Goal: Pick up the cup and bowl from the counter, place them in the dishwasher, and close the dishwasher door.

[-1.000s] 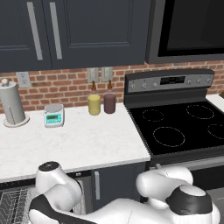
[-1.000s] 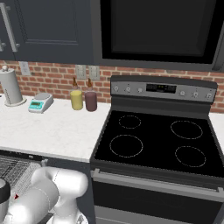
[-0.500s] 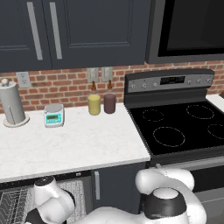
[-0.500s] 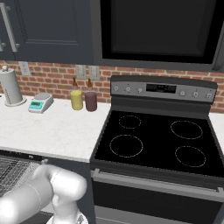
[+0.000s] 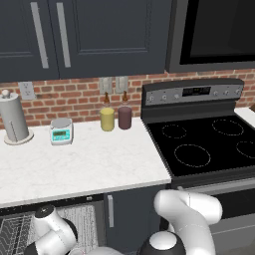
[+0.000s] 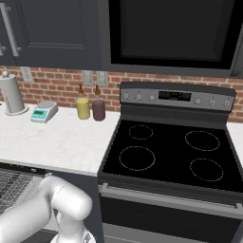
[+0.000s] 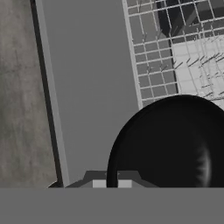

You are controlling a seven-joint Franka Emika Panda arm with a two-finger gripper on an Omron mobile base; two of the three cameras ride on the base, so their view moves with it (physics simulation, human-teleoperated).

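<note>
Left base view
Counter (image 5: pixel 84 167): white marbled stone, between brick wall and stove.
Paper towel roll (image 5: pixel 14 118): upright at the far left, by the wall.
Kitchen scale (image 5: pixel 61 131): near the roll, display facing out.
Yellow canister (image 5: pixel 107 119): at the backsplash, just beside the maroon canister (image 5: pixel 124 117).
Stove top (image 5: pixel 209 144): black, four rings, right of the counter.
Dishwasher (image 5: pixel 55 226): open below the counter, grey wire rack showing; the arm reaches down in front of it.

Right base view
Counter (image 6: pixel 57 142): same canisters, scale and roll along the wall.
Wire rack (image 6: pixel 14 185): at the lower left edge, beside the white arm.

Hand view
Bowl (image 7: pixel 175 144): black, round, large in the foreground, over the lowered dishwasher door (image 7: pixel 87 87) and the rack edge.
Gripper (image 7: pixel 111 183): finger tips drawn together at the bowl's rim, pinching it.
</note>
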